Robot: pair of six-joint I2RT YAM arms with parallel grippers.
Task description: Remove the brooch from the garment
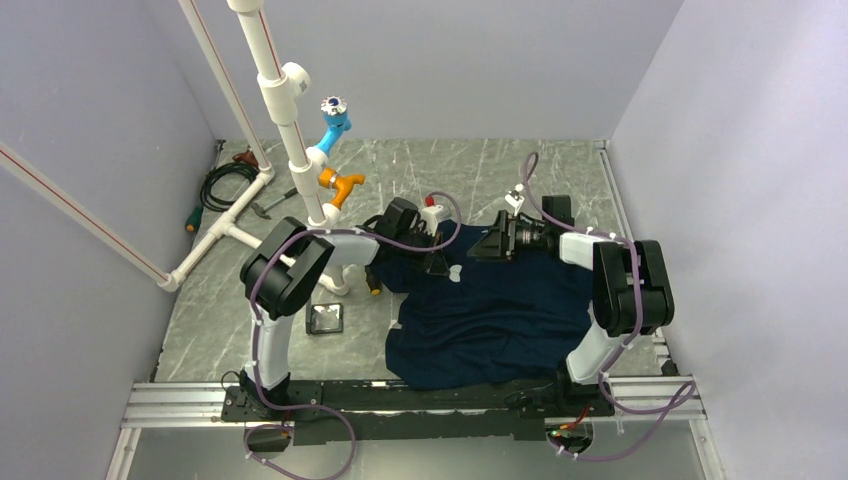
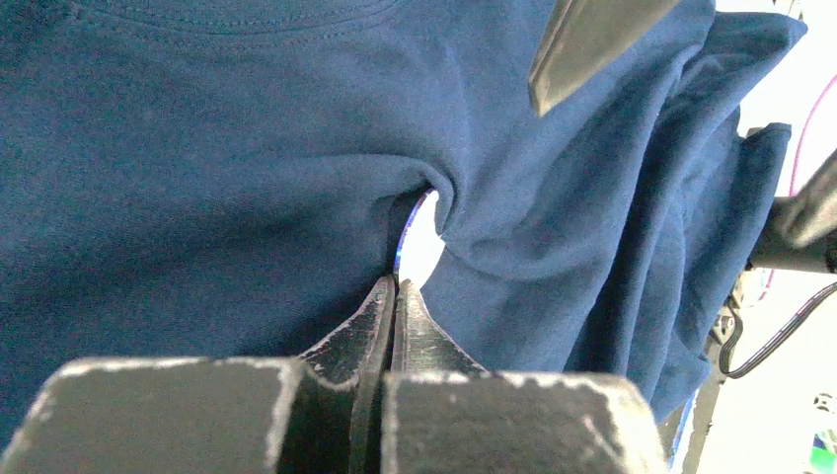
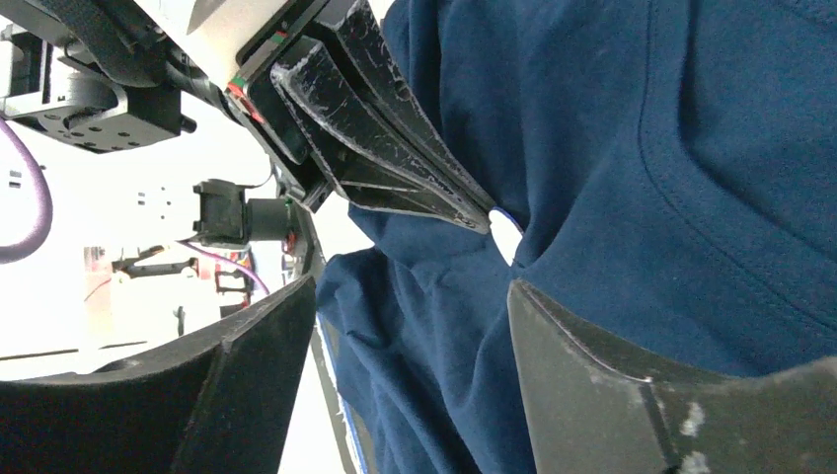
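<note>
The garment (image 1: 500, 320) is a navy T-shirt spread in front of the arms, its upper part bunched and lifted. The brooch (image 1: 455, 274) shows as a small pale disc on the cloth. In the left wrist view it (image 2: 419, 247) glares white with a blue rim in a pucker of cloth. My left gripper (image 2: 397, 286) is shut, its tips pinching the disc's lower edge. In the right wrist view the left fingers (image 3: 395, 148) end at the brooch (image 3: 505, 237). My right gripper (image 3: 410, 296) is open and empty, held above the shirt (image 3: 444, 375) near the brooch.
A white pipe frame (image 1: 285, 110) stands at the back left with a light-blue star-capped fitting (image 1: 335, 118) and an orange fitting (image 1: 340, 185). Cables and tools (image 1: 225, 185) lie by the left wall. A small dark square object (image 1: 326, 319) lies left of the shirt.
</note>
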